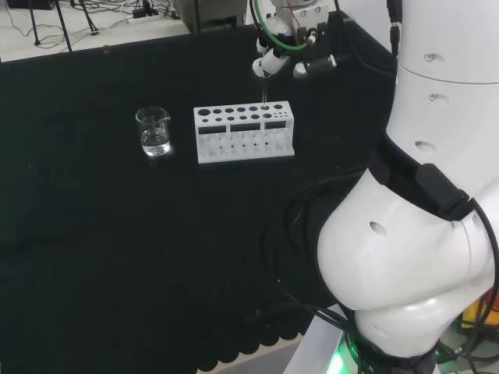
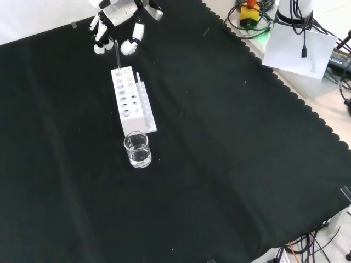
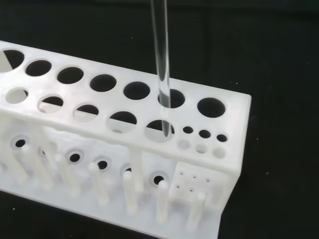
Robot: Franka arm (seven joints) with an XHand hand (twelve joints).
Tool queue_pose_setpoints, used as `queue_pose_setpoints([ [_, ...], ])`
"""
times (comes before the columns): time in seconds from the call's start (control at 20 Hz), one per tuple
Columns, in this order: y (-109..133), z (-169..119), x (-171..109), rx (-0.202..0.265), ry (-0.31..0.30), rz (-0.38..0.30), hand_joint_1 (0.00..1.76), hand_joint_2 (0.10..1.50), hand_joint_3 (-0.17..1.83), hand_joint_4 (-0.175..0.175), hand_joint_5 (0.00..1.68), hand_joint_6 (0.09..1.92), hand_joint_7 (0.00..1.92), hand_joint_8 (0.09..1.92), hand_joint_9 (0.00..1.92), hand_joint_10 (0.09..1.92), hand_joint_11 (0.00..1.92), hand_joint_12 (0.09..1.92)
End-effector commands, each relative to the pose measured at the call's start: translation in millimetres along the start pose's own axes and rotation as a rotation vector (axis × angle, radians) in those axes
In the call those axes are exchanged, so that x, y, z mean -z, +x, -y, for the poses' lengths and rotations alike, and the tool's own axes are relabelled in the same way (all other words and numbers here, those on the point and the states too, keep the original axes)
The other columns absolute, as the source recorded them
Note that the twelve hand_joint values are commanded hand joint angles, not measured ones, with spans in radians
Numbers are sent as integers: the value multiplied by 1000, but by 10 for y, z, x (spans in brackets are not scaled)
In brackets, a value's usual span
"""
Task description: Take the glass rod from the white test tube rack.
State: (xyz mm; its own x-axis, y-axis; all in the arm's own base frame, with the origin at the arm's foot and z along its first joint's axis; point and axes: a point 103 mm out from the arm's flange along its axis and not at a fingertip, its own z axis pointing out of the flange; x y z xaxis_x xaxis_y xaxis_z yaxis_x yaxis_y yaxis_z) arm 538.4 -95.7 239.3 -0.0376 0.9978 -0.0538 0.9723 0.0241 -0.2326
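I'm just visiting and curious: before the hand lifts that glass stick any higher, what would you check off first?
1. Hand holds the top of the glass rod: cannot tell; fingers are at it.
2. Rod upright: ok.
3. Rod tip clear of the white test tube rack: not ok; wrist view shows it still in a hole.
4. Rack flat on the cloth: ok.
5. Beaker away from the rod: ok, beyond the rack's other end.

Glass beaker (image 1: 153,131) (image 2: 137,149) with clear liquid, upright on black cloth (image 1: 117,234) (image 2: 230,164).

No readable text, labels, numbers or signs on anything in view.
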Motion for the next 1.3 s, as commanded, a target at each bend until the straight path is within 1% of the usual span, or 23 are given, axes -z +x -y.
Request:
queue_pose_setpoints([
  [0.05,58,-24,19,14,-16,3,789,872,607,-175,539,849,916,1002,1012,928,633,1305],
  [0.15,57,-25,30,15,-20,1,808,868,614,-175,597,935,949,1002,1062,931,730,1284],
  [0.25,60,-27,38,14,-20,0,833,864,623,-175,637,981,977,1005,1111,939,817,1265],
  [0.35,66,-28,48,14,-20,0,874,861,638,-175,681,1008,1021,1024,1181,964,966,1238],
  [0.45,74,-37,76,22,-29,-1,1025,991,406,-175,778,1175,1062,1070,1267,1027,1174,1187],
  [0.5,80,-37,85,23,-33,4,1065,1042,308,-175,805,1211,1072,1091,1296,1050,1252,1154],
  [0.55,95,-39,97,24,-39,11,1090,1073,242,-175,824,1222,1077,1114,1321,1070,1325,1122],
  [0.65,121,-40,124,24,-54,21,1114,1099,177,-175,844,1218,1078,1156,1361,1096,1468,1061],
  [0.7,130,-41,130,24,-57,24,1165,1061,228,-175,843,1169,1057,1187,1376,1102,1526,1027],
  [0.75,150,-43,142,28,-71,16,1208,994,342,-175,849,1133,1042,1224,1399,1106,1555,1009],
  [0.85,164,-37,158,22,-85,13,1251,879,545,-175,873,1102,1040,1273,1451,1105,1578,1003],
  [0.9,188,-37,172,22,-105,8,1259,850,600,-175,877,1097,1040,1292,1479,1106,1585,1005],
  [1.0,229,-32,208,25,-149,-4,1268,811,672,-175,891,1084,1046,1320,1518,1104,1603,1011],
  [1.05,249,-4,250,31,-181,-8,1273,790,701,-175,907,1061,1058,1322,1535,1097,1618,1012],
  [1.15,271,65,339,55,-224,-8,1283,751,737,-175,957,985,1087,1301,1579,1056,1637,997],
  [1.3,304,148,460,77,-241,-3,1294,721,743,-175,1028,863,1117,1262,1627,987,1651,953],
])
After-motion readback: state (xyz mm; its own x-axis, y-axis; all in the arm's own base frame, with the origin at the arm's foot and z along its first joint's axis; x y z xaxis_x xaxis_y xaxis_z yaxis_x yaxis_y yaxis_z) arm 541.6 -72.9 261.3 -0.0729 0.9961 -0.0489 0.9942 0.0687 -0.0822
